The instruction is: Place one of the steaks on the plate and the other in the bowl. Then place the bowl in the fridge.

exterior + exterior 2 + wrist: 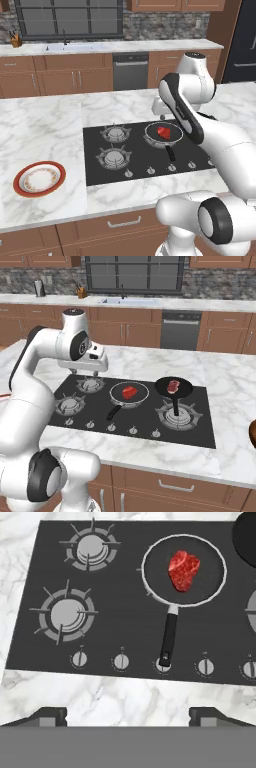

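Note:
One bright-red steak (pixel 183 570) lies in a black frying pan (pixel 210 579) on the middle of the cooktop; the same steak (pixel 163 132) also shows from the left base. The second steak (pixel 173 386) rests in another pan (pixel 185 390) further right. My gripper (pixel 128 716) hovers high above the cooktop's front edge, open and empty, to the left of the middle pan. The orange-rimmed plate (pixel 39 179) sits on the counter far left. An edge of the brown bowl (pixel 253 433) peeks in at the right. The black fridge (pixel 245 40) stands at the back right.
The black cooktop (pixel 125 627) has two bare burners (pixel 65 613) on its left and a row of knobs (pixel 121 661) along the front. The middle pan's handle (pixel 169 637) points toward the knobs. A marble counter (pixel 45 130) surrounds the cooktop.

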Tool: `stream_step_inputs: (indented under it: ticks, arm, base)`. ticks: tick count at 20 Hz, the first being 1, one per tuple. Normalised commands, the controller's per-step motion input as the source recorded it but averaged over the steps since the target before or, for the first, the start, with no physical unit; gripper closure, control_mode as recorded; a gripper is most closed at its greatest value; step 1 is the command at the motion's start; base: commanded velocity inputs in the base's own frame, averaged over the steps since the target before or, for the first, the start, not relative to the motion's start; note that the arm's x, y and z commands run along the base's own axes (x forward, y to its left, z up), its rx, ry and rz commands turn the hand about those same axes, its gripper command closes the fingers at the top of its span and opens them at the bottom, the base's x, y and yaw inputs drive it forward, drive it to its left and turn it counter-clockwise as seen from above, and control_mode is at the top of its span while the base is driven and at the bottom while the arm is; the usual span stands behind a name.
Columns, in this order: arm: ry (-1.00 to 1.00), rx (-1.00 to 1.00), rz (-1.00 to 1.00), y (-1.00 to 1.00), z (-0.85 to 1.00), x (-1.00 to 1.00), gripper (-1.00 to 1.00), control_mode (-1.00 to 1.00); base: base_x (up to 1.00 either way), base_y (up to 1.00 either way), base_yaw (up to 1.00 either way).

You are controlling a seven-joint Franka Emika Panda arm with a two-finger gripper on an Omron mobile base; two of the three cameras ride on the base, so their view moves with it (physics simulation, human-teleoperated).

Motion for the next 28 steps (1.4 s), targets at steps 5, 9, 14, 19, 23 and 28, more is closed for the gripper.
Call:
stream_step_inputs:
  ticks: [5, 9, 14, 19, 23, 28]
  arm:
    - [0.23, 0.02, -0.04, -0.49, -0.14, 0.56, -1.0, -1.0]
    - [0.49, -0.02, -0.19, -0.69, -0.34, 0.7, -1.0, -1.0]
    - [0.22, 0.0, -0.12, -0.41, -0.36, 0.26, -1.0, -1.0]
    - [0.18, -0.01, -0.01, -0.21, -0.38, 0.49, -1.0, -1.0]
    - [0.04, 0.0, 0.0, -0.03, -0.1, 0.56, -1.0, -1.0]
    - [0.02, 0.0, 0.01, 0.01, -0.28, 0.77, -1.0, -1.0]
  base:
    - [0.0, 0.0, 0.0]
    - [0.0, 0.0, 0.0]
    - [0.0, 0.0, 0.0]
    - [0.0, 0.0, 0.0]
    - [0.0, 0.0, 0.0]
    - [0.0, 0.0, 0.0]
